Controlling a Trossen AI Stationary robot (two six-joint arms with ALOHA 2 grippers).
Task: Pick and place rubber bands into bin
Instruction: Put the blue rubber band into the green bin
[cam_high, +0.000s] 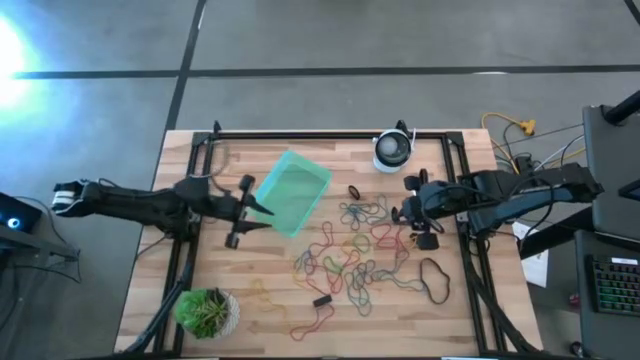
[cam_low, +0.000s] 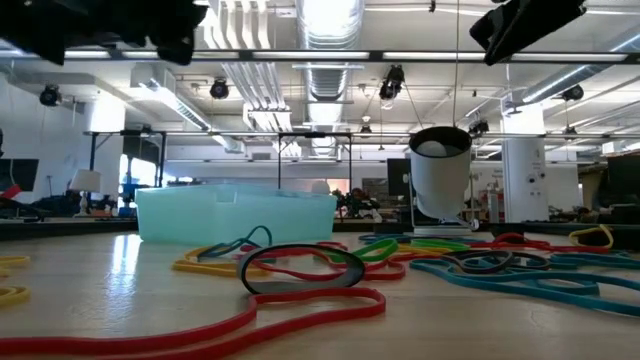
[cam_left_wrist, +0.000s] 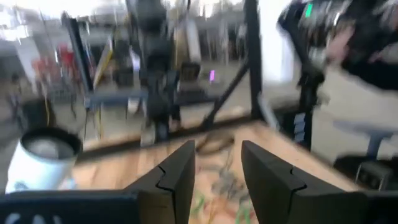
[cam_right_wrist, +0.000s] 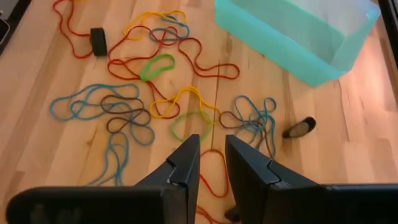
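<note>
Several rubber bands (cam_high: 355, 250) in red, green, yellow, blue and black lie loose and partly tangled on the wooden table, right of centre; they also show in the right wrist view (cam_right_wrist: 149, 93) and the low view (cam_low: 300, 270). The teal bin (cam_high: 292, 192) stands on its base at the far left of them, its inside showing no bands (cam_right_wrist: 298, 37). My left gripper (cam_high: 262, 208) hangs open above the bin's near left side, pointing level toward the right (cam_left_wrist: 217, 165). My right gripper (cam_high: 398, 212) hovers over the bands' right part, slanting down, slightly open with nothing between its fingers (cam_right_wrist: 212, 149).
A white-and-black round device (cam_high: 393, 150) stands at the far edge. A potted green plant (cam_high: 207, 312) sits at the near left corner. Black frame rails (cam_high: 330, 135) run along the table's edges. A big black loop (cam_high: 433, 280) lies near the right edge.
</note>
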